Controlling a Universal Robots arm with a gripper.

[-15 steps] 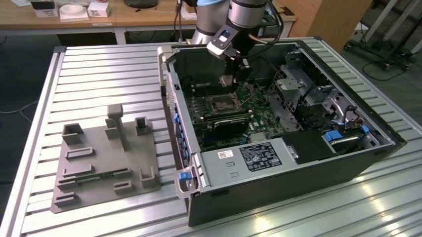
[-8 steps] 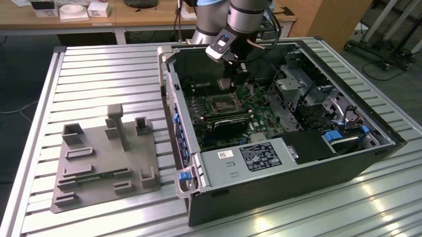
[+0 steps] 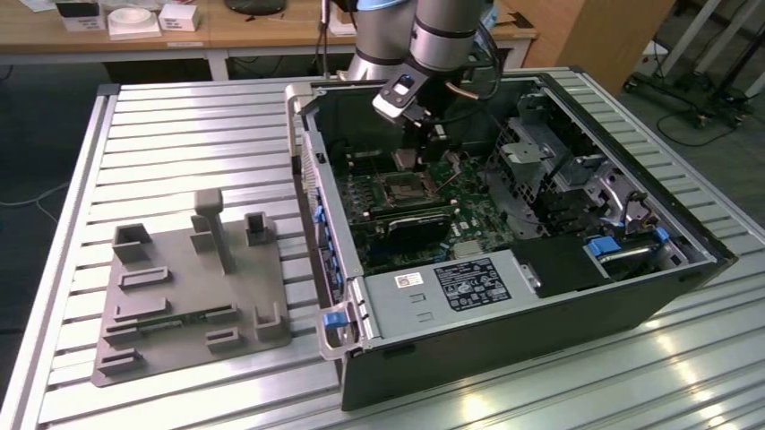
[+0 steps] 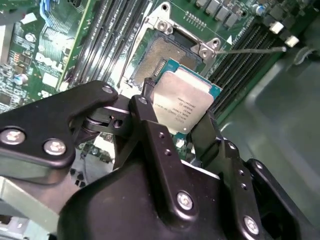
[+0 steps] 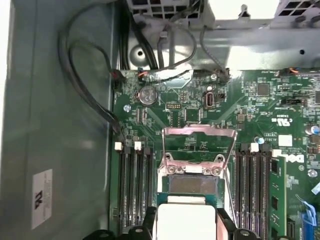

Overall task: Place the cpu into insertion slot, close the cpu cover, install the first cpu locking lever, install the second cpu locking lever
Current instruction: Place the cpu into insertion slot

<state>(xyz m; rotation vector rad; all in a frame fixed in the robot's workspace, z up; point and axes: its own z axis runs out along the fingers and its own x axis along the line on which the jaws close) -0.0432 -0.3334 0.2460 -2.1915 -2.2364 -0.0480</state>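
My gripper (image 4: 176, 112) is shut on the cpu (image 4: 182, 97), a small square chip with a silvery top and green edge, clamped by two black fingers (image 4: 145, 107) on opposite sides. It hangs just above and beside the insertion slot (image 4: 167, 55), whose dark pin field lies bare inside a silver rim. In the first wrist view the cpu (image 5: 186, 220) sits at the near edge of the insertion slot (image 5: 192, 184), and the cpu cover (image 5: 199, 131) is swung open beyond it. A thin lever rod (image 4: 250, 49) sticks out unlatched. In the exterior view the gripper (image 3: 413, 154) is inside the case above the slot (image 3: 400, 186).
Long black memory slots (image 5: 135, 185) flank the socket on both sides. Black cables (image 5: 85, 75) run along the case wall. The open computer case (image 3: 502, 331) lies on a slatted metal table, with a grey plastic fixture (image 3: 179, 287) at the exterior view's left.
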